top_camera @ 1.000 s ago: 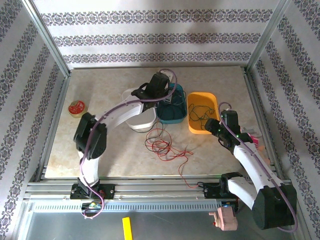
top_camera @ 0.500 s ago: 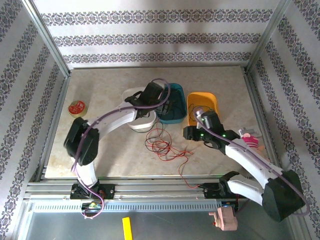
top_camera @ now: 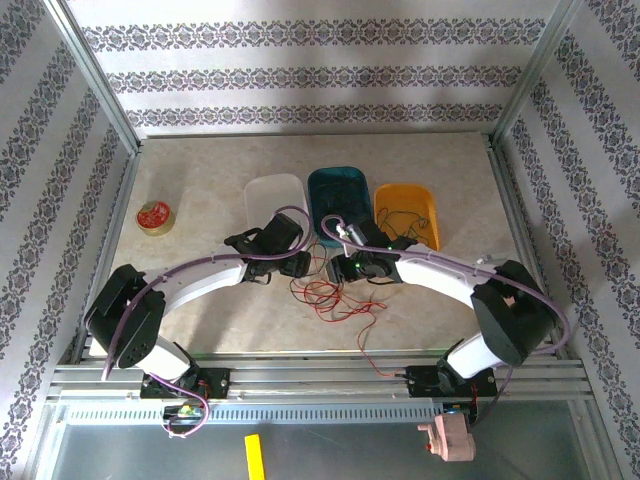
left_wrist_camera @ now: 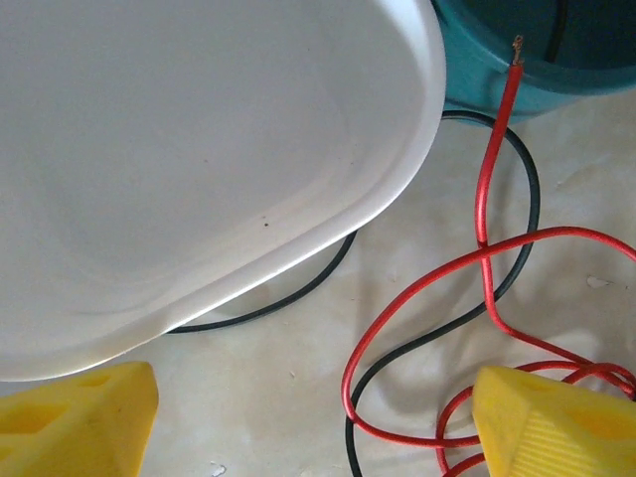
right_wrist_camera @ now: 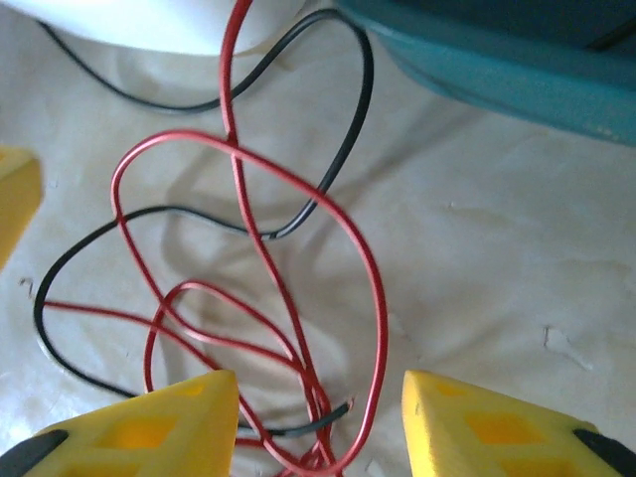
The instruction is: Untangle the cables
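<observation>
**Both grippers down at the tangle, nothing held**

Top cam: the cables [top_camera: 326,296] lie in a loose red/black tangle on the table [top_camera: 200,180], just in front of the white tray [top_camera: 275,192] and the teal tray [top_camera: 340,190]. One red strand trails toward the near edge. A separate dark wire [top_camera: 405,226] sits coiled in the orange tray [top_camera: 412,200]. A tape roll [top_camera: 153,216] is far left, well apart from it all.

My left gripper [top_camera: 297,266] sits at the tangle's left side, near the white tray's front rim. On the L wrist cam its yellow fingers [left_wrist_camera: 75,415] are spread wide w/ nothing pinched. The red cable [left_wrist_camera: 483,199] runs up to the teal tray's wall, bare tip at the top. The black cable [left_wrist_camera: 522,189] curves in under the white tray's edge.

My right gripper [top_camera: 342,268] sits at the tangle's right side, close to the left one. On the R wrist cam its fingers [right_wrist_camera: 497,422] are also apart. Red loops and a bit of black pass through the gap, not clamped.
</observation>
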`<state>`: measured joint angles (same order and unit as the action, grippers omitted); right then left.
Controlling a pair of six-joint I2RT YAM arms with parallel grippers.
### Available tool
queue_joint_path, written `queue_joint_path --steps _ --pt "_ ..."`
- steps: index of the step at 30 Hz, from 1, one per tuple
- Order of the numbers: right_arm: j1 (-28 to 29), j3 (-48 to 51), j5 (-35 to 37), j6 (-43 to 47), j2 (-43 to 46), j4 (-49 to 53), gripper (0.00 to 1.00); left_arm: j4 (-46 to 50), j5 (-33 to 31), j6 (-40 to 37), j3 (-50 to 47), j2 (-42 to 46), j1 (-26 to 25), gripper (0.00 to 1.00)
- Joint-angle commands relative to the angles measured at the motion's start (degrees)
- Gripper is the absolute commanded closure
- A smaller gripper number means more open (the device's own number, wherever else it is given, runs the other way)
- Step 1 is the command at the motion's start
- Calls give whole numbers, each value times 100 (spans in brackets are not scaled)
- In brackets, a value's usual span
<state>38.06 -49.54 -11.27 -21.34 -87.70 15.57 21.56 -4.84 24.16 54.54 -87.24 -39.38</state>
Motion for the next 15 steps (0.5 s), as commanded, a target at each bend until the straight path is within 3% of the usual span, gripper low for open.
queue_joint_path --steps 1,15 --pt "-129 -265 42 -372 -250 -369 53 15 -228 177 -5 153 -44 20" --pt "-380 -874 -326 -974 -1312 -1061 64 -55 -281 185 -124 272 -44 21"
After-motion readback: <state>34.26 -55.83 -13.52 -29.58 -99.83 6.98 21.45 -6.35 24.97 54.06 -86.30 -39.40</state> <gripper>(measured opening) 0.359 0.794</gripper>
